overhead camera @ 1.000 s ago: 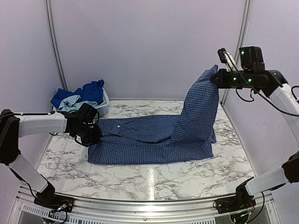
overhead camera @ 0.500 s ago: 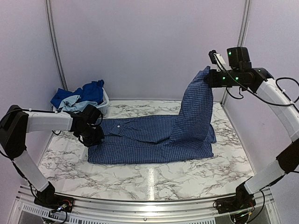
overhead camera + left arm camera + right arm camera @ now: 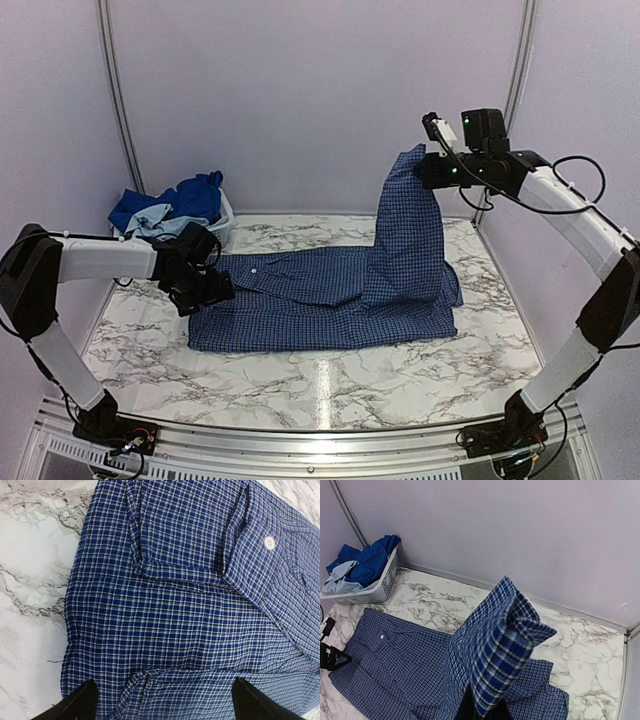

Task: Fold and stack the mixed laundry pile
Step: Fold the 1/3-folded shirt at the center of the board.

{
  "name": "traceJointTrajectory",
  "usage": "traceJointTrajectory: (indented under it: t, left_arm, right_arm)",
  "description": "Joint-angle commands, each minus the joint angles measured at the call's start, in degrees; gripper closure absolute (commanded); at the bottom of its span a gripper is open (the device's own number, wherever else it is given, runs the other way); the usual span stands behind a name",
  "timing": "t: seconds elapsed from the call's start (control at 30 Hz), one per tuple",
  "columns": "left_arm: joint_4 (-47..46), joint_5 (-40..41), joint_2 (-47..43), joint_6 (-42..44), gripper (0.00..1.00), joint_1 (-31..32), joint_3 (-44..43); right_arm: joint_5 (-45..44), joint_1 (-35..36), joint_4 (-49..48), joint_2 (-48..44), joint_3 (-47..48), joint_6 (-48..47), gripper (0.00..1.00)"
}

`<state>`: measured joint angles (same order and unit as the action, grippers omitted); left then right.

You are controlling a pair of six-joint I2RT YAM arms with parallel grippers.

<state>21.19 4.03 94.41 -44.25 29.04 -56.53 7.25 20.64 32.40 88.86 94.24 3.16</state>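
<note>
Down at the shirt's (image 3: 320, 300) left edge, the left gripper (image 3: 165, 702) has its jaws spread wide. Both dark fingertips (image 3: 82, 702) show at the bottom of the wrist view with checked cloth lying between them, though whether they touch it is hard to tell. A white button (image 3: 270, 542) sits on the cloth just past them.

The right gripper (image 3: 420, 165) is up high over the table's (image 3: 330, 390) far right part, its jaws pressed together on a fold of the shirt. From that pinch the cloth hangs in a tall peak down to the rest of the garment, which lies flat across the middle of the table, its left end by the left gripper.

In the far left corner stands a white basket (image 3: 222, 232) with the other laundry in it — blue clothes (image 3: 195, 195) heaped above the rim and a pale T-shirt (image 3: 150, 222) beside them.
</note>
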Motion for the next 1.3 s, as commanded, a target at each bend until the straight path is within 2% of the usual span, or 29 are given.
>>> traceJointTrajectory:
  t: [0.0, 0.2, 0.47, 0.67, 0.97, 1.13, 1.27]
  left_arm:
    - [0.4, 1.9, -4.7, 3.0, 0.01, -0.4, -2.0]
    - [0.4, 4.1, -8.6, 4.5, 0.01, -0.4, -1.4]
    - [0.4, 8.2, -11.9, 5.2, 0.01, -0.4, 0.9]
    - [0.8, 9.0, -12.8, 6.7, 0.01, -0.4, 0.5]
    - [2.5, 7.8, -11.7, 6.3, 0.01, -1.4, -0.9]
    - [2.5, 7.0, -11.6, 5.6, 0.01, -2.2, -0.6]
    - [2.5, 6.8, -11.8, 5.5, 0.01, -2.9, -0.3]
  right_arm:
    - [3.9, -0.3, -10.2, 3.8, -0.3, -2.6, 1.0]
    - [7.1, -0.2, -17.1, 11.0, 3.8, -5.2, 1.0]
    - [7.2, 1.3, -25.0, 19.4, 6.9, -10.0, 1.0]
    - [3.2, 6.9, -18.9, 25.7, 12.8, -13.2, 1.0]
    - [-1.8, 16.2, -16.8, 23.3, 1.8, -10.0, 0.99]
    - [-0.1, 20.2, -18.1, 22.3, -3.8, -4.0, 1.0]
    - [3.6, 22.9, -20.0, 23.9, -4.4, 1.1, 1.0]
